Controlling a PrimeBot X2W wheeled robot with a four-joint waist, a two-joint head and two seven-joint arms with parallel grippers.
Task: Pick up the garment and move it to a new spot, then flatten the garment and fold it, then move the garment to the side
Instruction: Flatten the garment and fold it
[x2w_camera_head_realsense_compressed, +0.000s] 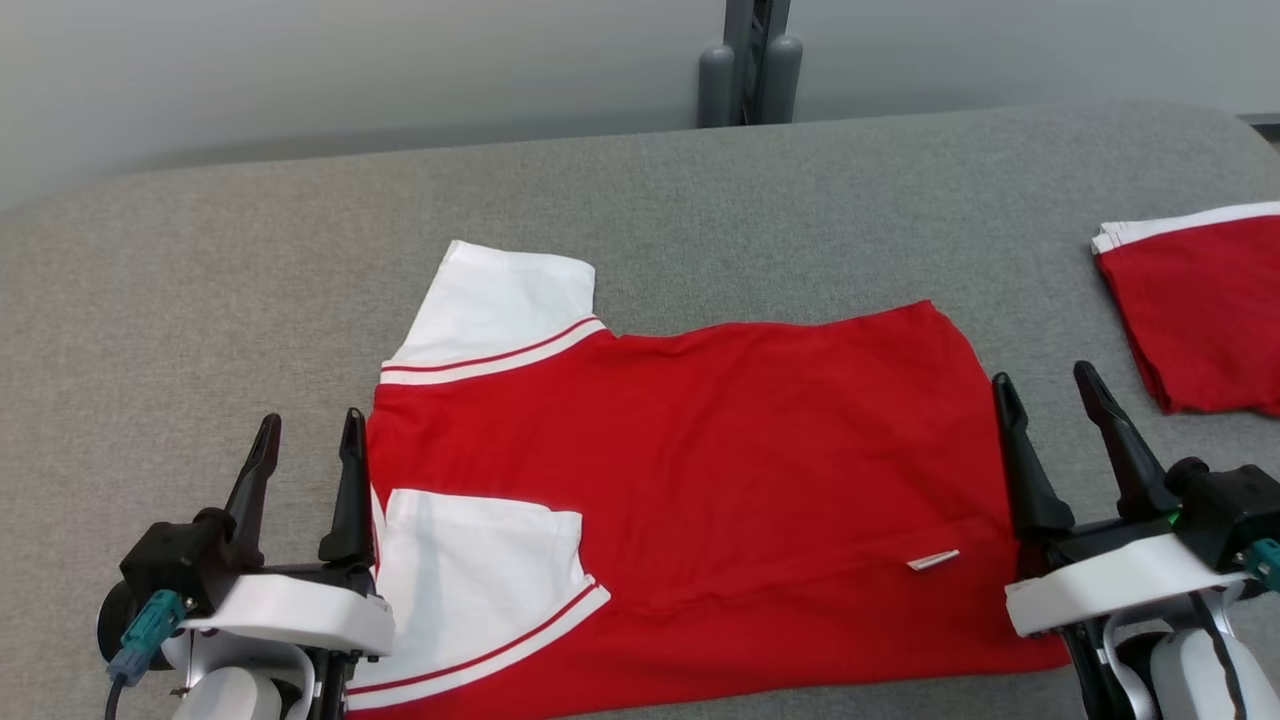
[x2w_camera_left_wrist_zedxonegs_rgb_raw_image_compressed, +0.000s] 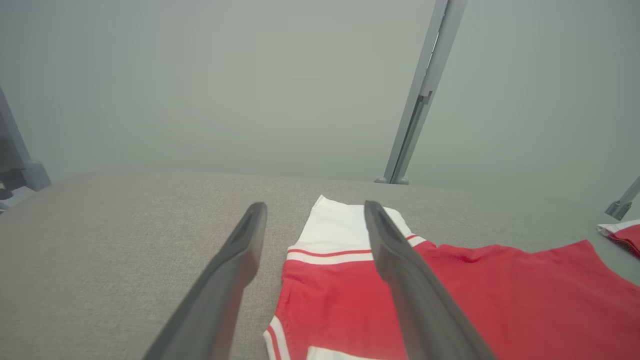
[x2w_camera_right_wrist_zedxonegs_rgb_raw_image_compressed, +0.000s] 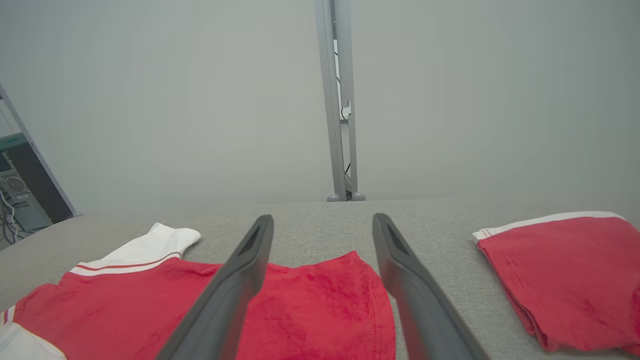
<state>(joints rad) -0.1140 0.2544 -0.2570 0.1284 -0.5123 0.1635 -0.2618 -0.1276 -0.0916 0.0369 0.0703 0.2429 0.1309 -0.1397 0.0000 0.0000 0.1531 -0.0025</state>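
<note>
The garment (x2w_camera_head_realsense_compressed: 700, 470) is a red shirt with white sleeves, lying flat on the grey table with its near part folded over and one white sleeve (x2w_camera_head_realsense_compressed: 480, 570) on top. In the wrist views the garment (x2w_camera_left_wrist_zedxonegs_rgb_raw_image_compressed: 500, 295) (x2w_camera_right_wrist_zedxonegs_rgb_raw_image_compressed: 310, 305) spreads under the fingers. My left gripper (x2w_camera_head_realsense_compressed: 308, 435) stands open at the shirt's left edge, its right finger just over the red cloth, nothing between the fingers. My right gripper (x2w_camera_head_realsense_compressed: 1050, 390) stands open at the shirt's right edge, also empty. The left gripper (x2w_camera_left_wrist_zedxonegs_rgb_raw_image_compressed: 314, 212) and right gripper (x2w_camera_right_wrist_zedxonegs_rgb_raw_image_compressed: 322, 225) point toward the far side.
A second red garment (x2w_camera_head_realsense_compressed: 1200, 310) (x2w_camera_right_wrist_zedxonegs_rgb_raw_image_compressed: 570, 275), folded, with a white band, lies at the right of the table. The grey padded table (x2w_camera_head_realsense_compressed: 700, 200) runs to a pale wall. A grey post (x2w_camera_head_realsense_compressed: 748, 60) stands behind the far edge.
</note>
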